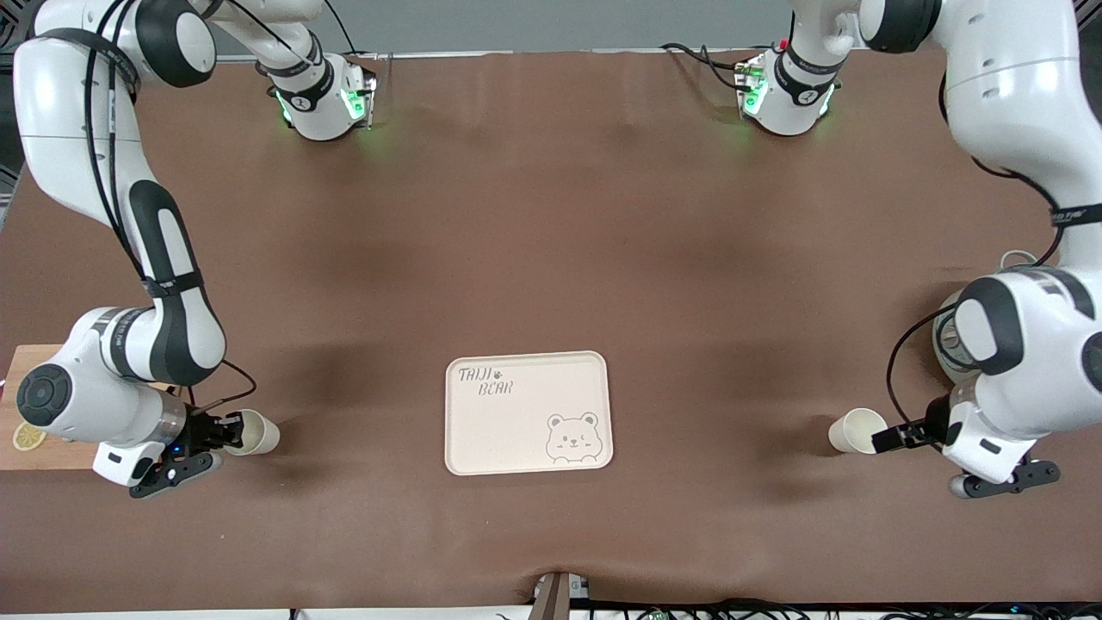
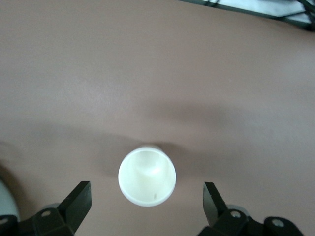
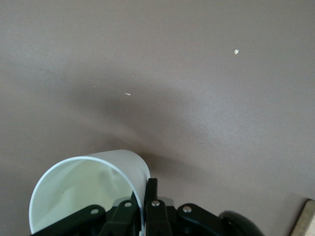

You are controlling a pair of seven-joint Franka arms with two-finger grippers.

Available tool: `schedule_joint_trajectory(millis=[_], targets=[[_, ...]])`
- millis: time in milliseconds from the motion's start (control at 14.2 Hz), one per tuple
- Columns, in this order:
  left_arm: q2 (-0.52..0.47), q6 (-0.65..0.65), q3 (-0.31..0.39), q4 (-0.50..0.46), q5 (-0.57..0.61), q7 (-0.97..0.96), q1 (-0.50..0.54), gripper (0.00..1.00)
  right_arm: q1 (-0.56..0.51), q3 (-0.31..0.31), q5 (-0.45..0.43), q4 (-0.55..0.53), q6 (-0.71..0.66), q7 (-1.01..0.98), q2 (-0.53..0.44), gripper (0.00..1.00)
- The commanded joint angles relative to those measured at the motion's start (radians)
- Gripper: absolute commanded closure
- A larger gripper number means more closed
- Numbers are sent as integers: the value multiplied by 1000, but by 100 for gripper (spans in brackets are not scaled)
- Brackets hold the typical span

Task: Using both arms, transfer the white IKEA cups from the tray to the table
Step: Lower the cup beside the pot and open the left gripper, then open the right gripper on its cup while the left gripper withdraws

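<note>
Two white cups stand on the brown table, one at each end. One cup (image 1: 258,435) is at the right arm's end; my right gripper (image 1: 225,430) is shut on its rim, one finger inside and one outside. The right wrist view shows this cup (image 3: 88,187) pinched and slightly tilted in that gripper (image 3: 146,191). The other cup (image 1: 854,430) is at the left arm's end. My left gripper (image 1: 887,439) is open well above it. In the left wrist view the cup (image 2: 146,177) appears between the spread fingers (image 2: 78,199) of that gripper (image 2: 147,187), touching neither.
A cream bear-print tray (image 1: 516,430) lies midway between the cups, near the front camera. A wooden board (image 1: 34,379) with a lemon slice (image 1: 28,437) lies under the right arm. A round pale object (image 1: 945,337) sits under the left arm's wrist.
</note>
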Motion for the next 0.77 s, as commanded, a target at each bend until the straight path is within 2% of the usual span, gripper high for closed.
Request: schedule_joint_trajectory(millis=[0,282,423,563,704], targets=[[-94,-78,-2,-39,-8,47,0,0,-19,17,13,5,22,-31,15,100],[-190,-184,-1,-41,-1,46,-19,0,-19,17,13,4,37,-32,26,100],[-247,-243,-2,-47,74,34,-26,0,-19,17,13,5,37,-31,26,96],[-304,-287,-4,-64,93,44,-26,0,-19,18,16,5,39,-29,26,0],[-365,-315,-5,-99,93,48,-28,0,-19,18,15,7,36,-28,25,0]])
